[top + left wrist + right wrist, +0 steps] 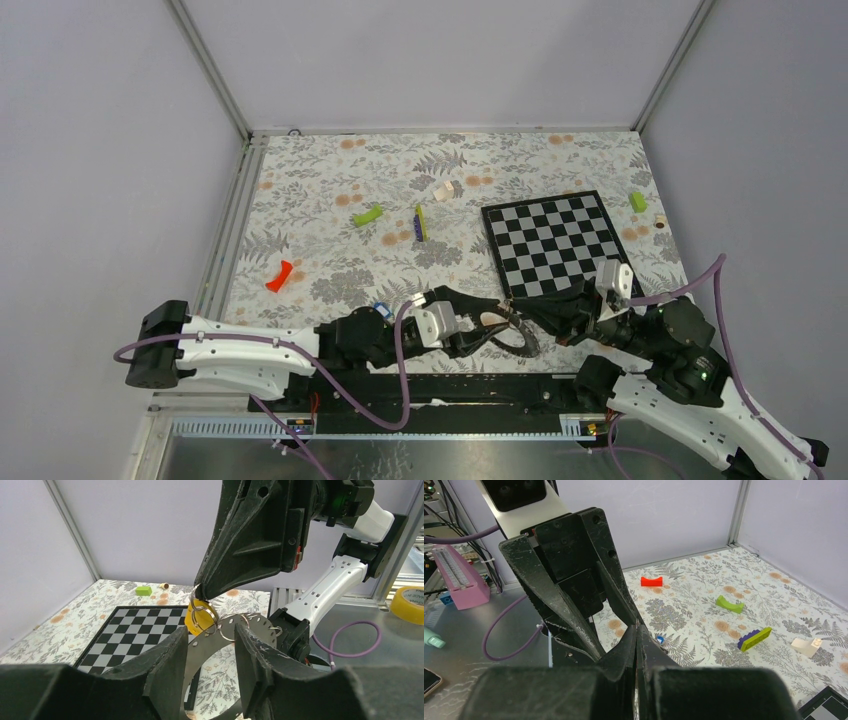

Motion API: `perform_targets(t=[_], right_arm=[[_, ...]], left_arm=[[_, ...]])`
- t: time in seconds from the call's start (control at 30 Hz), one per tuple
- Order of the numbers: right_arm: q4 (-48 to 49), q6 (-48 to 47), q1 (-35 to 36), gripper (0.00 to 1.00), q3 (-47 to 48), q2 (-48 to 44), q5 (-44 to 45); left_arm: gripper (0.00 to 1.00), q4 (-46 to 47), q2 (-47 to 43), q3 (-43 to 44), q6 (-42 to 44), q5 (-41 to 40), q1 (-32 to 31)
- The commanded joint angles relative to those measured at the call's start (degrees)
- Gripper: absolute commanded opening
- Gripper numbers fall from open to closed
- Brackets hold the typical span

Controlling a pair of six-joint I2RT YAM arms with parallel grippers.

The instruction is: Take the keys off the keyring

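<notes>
The keyring (522,343), one grey hoop, sits between the left gripper (487,325) and the right gripper (528,310) at the tabletop's near edge in the top view. One blue-tagged key (381,309) lies apart beside the left arm. Two lime-green blocks show there: one lime-green block (367,215) mid-table, another (638,201) past the checkered board (560,245).

The left wrist view shows the left gripper's fingers apart with the hoop in the gap. The right gripper is pinched on the split ring of one yellow-tagged key (196,619).

The right wrist view shows its fingers pressed together, the blue-tagged key just beyond, and a single lime-green block.
</notes>
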Motion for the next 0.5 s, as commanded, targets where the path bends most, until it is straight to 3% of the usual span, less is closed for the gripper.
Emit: perform_targets(t=[0.0,0.2,0.47], right_arm=[[4.25,-0.11,-0.18,0.0,0.0,-0.59,-0.36],[4.65,0.44,-0.18,0.0,-0.64,-0.73,-0.35],[4.38,0.72,-0.18,0.0,-0.6,-1.04,-0.44]], left_arm=[[0.43,4.71,0.31,2.52,-1.21,1.29,0.08],[0.38,4.81,0.52,2.69,-1.23,1.4,0.08],[0.24,5.39,0.83,2.51,-1.13,0.96,0.08]])
